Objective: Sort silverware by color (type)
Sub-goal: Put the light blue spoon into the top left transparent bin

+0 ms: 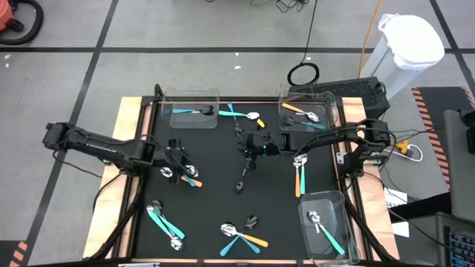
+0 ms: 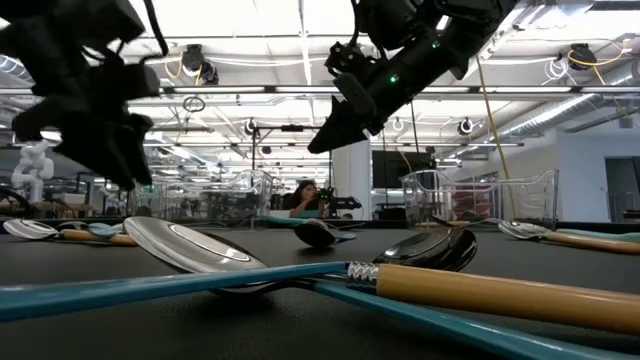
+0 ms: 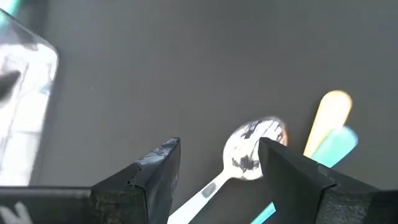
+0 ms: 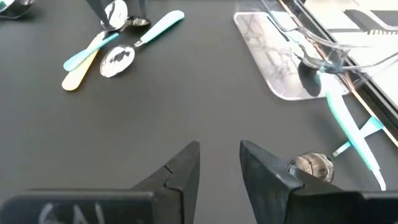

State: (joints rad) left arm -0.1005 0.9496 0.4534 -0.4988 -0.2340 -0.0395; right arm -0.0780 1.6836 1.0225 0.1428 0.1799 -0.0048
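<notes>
- My left gripper point(image 1: 177, 165) sits at the left-middle of the black mat point(image 1: 223, 189), jaws spread wide with nothing held between them (wrist view shows a silver spoon in the gap).
- Just under it lies a small cluster: a silver spoon point(image 3: 249, 152) with a pale handle, an orange-yellow handle point(image 3: 326, 118) and a teal handle point(image 3: 339, 144) touching each other beside it. The spoon's bowl lies right against one left finger point(image 3: 292, 174); I can't tell if they touch.
- My right gripper point(image 1: 249, 148) hangs over the mat's centre, well above it in the low view. Jaws part-way apart, a narrow gap, holding nothing that I can see.
- Silverware is scattered all over the mat: a dark-headed piece point(image 1: 240, 184) just below the right gripper, an orange-handled spoon point(image 1: 298, 176) right of centre, two teal-handled spoons point(image 1: 165, 226) at front left, a crossed bunch point(image 1: 241, 236) of teal and orange handles at front centre.
- Back-left bin point(image 1: 191, 107) holds one dark spoon with a teal handle (clear plastic, easy to see through).
- Back-right bin point(image 1: 306, 111) holds an orange-handled and a teal-handled piece.
- Front-right bin point(image 1: 326, 226) holds a teal-handled spoon.
- Between the two back bins, teal-handled pieces point(image 1: 241, 113) lie crossed on the mat.
- Low view: a person point(image 2: 302, 196) sits far behind the table.
</notes>
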